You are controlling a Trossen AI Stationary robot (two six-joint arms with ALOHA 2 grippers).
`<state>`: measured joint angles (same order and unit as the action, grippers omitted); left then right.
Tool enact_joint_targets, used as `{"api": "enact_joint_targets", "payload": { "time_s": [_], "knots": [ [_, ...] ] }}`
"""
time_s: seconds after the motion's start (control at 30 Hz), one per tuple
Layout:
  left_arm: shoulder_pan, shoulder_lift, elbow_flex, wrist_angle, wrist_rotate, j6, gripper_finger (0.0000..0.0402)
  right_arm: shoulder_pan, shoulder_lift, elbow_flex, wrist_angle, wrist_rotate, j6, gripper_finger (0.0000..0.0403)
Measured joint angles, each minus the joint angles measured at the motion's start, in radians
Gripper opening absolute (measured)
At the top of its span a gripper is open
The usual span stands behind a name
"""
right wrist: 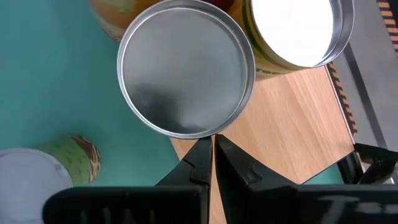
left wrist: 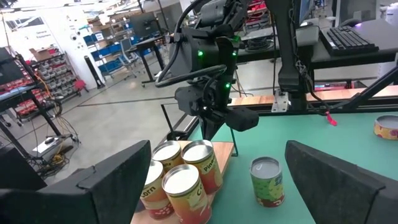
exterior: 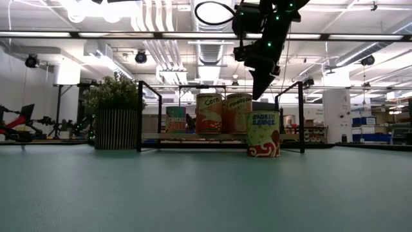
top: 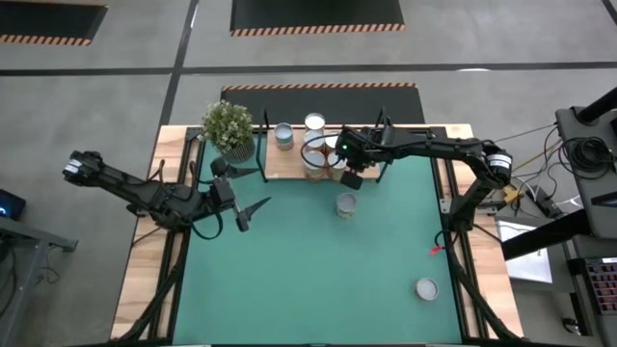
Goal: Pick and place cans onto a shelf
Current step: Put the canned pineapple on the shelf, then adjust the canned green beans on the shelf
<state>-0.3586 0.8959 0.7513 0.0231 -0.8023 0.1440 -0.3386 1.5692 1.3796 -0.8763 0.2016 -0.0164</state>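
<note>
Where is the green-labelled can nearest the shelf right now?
In the high view, the green-labelled can stands on the green mat, just in front of the shelf, below the shut right gripper.

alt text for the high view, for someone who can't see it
Seen from above, the right gripper hangs shut and empty at the front edge of the shelf, which holds cans. Two more cans stand on the green mat, and the left gripper waits open near a potted plant.

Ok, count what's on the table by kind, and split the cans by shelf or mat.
Cans on the shelf: 6
Cans on the mat: 2
Shelf: 1
Plant: 1
Total: 10
</note>
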Motion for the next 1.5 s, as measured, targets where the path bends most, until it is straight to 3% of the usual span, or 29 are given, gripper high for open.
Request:
{"api": "enact_joint_targets", "payload": {
  "time_s": [1.2, 1.5],
  "knots": [
    [0.0, 0.0, 0.0, 0.0, 0.0, 0.0, 0.0352, 0.0, -0.002, 0.0, 0.047, 0.001, 0.013, 0.0009],
    [0.0, 0.0, 0.0, 0.0, 0.0, 0.0, 0.0352, -0.044, -0.012, 0.009, 0.061, 0.118, -0.061, 0.0009]
  ]
}}
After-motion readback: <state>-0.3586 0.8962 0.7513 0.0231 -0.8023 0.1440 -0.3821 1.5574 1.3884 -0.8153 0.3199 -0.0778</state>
